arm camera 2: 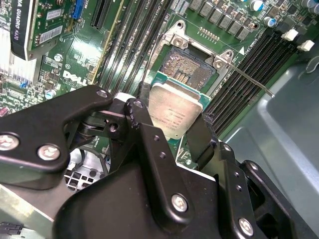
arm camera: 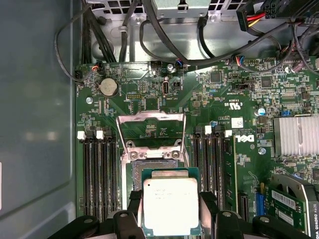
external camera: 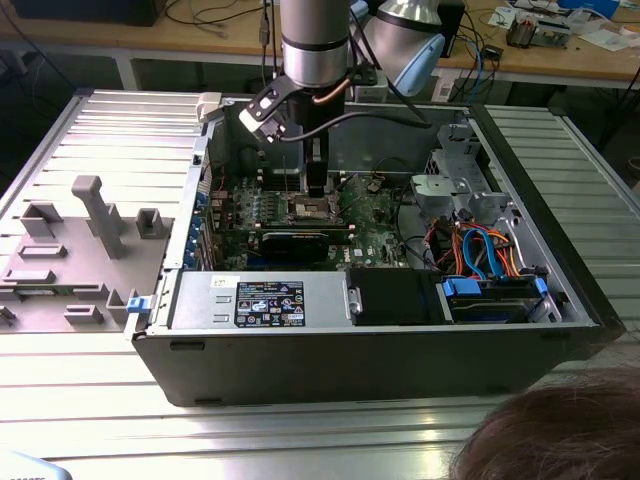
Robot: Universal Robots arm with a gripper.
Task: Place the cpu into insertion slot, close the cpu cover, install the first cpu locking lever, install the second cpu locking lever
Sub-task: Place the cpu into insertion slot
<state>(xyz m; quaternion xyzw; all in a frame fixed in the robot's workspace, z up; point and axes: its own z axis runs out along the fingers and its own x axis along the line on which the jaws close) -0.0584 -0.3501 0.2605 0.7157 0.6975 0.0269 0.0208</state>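
My gripper (arm camera 2: 173,118) is shut on the cpu (arm camera 2: 175,112), a square chip with a dull silver top, its black fingers (arm camera: 207,201) pressing on two opposite edges. In the first wrist view the cpu (arm camera: 170,204) hangs just above the insertion slot (arm camera: 154,167) and hides part of it; the slot's dark pin field (arm camera 2: 192,67) stays partly uncovered. The cpu cover (arm camera: 151,116), a thin silver frame, lies flipped open beside the slot. A thin locking lever (arm camera 2: 249,79) sticks out free from the slot's corner. In the exterior view the gripper (external camera: 317,185) reaches down into the computer case.
Memory slots (arm camera: 97,174) run along both sides of the socket. A long black graphics card (external camera: 295,240) lies near it. The open case (external camera: 350,330) holds a power supply (external camera: 265,300), drive cage (external camera: 450,170) and cable bundles (external camera: 480,250). A person's hair (external camera: 560,440) shows in front.
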